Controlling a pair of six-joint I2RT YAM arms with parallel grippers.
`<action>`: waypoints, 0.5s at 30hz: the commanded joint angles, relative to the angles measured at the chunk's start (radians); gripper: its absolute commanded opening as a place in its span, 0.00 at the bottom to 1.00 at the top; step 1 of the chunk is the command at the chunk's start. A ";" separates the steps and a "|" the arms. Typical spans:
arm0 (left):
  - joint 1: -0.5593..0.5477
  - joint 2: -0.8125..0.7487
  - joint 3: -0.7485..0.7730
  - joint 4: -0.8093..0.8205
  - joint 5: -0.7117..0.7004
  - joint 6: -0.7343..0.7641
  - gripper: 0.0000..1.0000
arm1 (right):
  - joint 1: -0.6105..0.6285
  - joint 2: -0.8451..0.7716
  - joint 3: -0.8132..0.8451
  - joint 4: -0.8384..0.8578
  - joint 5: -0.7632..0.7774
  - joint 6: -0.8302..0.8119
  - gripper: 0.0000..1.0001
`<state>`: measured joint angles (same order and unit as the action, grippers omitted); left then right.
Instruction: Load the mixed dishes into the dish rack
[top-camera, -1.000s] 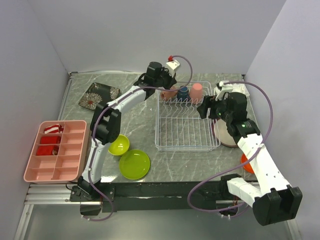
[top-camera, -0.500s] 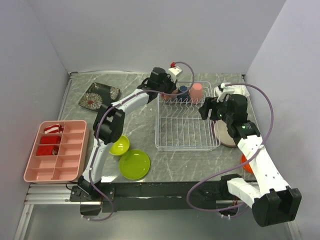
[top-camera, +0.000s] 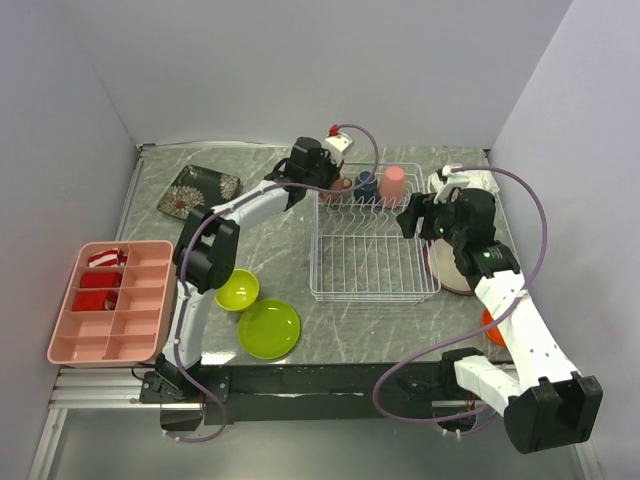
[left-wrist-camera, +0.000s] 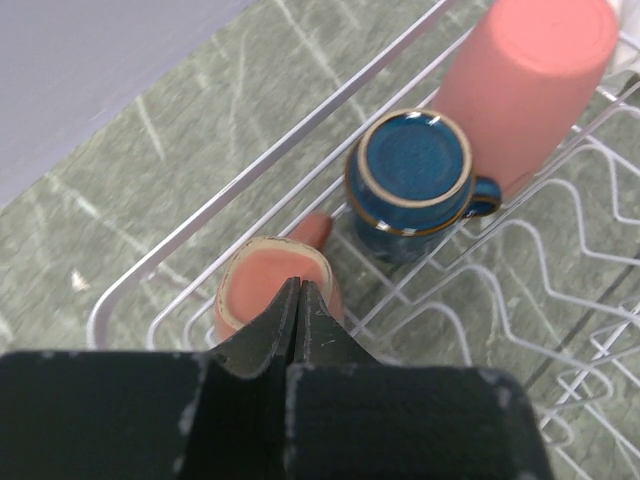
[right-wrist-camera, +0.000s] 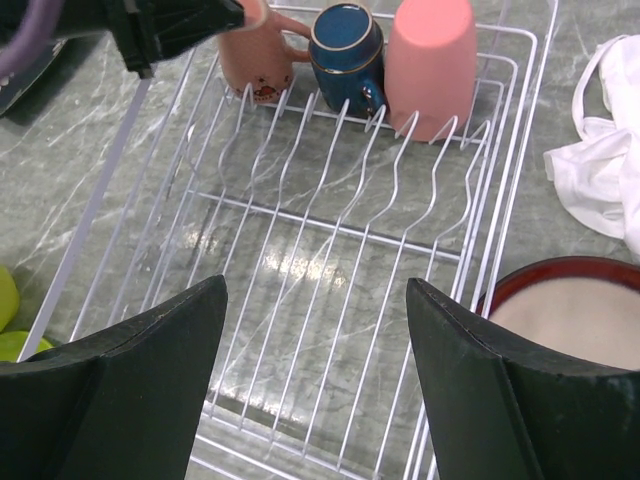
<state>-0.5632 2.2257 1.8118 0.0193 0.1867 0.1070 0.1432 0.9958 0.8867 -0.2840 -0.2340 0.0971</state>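
Nearest to the arm bases lies the lime green plate (top-camera: 268, 328), and the lime green bowl (top-camera: 238, 289) sits just beside it, both on the table to the left of the dish rack (top-camera: 375, 296). The pink divided tray (top-camera: 130, 335) stands well apart at the left edge. The orange bowl (top-camera: 491, 326) shows only partly, behind the right arm. The brown round plate (right-wrist-camera: 570, 310) lies just beside the right side of the rack. The right gripper (right-wrist-camera: 315, 290) hovers over the rack with its fingers spread wide and nothing between them.

In the far row of the rack stand three cups, bottom up: the salmon cup (left-wrist-camera: 255, 285), the dark navy cup (left-wrist-camera: 415, 175) and the pink cup (left-wrist-camera: 525, 70). The left gripper (left-wrist-camera: 299, 288) has its fingers pressed together over the salmon cup; I cannot tell if it touches. The black floral square plate (top-camera: 198, 190) lies on the table far left, and the white cloth (top-camera: 465, 180) far right.
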 joint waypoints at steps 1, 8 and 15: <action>0.013 -0.084 -0.054 -0.055 -0.038 -0.015 0.01 | -0.008 -0.022 -0.020 0.052 -0.014 0.015 0.80; 0.011 -0.118 -0.077 -0.068 -0.046 -0.015 0.01 | -0.008 -0.028 -0.029 0.062 -0.019 0.021 0.80; 0.011 -0.178 -0.013 -0.105 0.066 -0.016 0.27 | -0.007 -0.048 -0.038 0.063 -0.007 0.012 0.80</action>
<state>-0.5491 2.1464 1.7485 -0.0444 0.1665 0.1078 0.1432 0.9882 0.8577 -0.2699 -0.2478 0.1112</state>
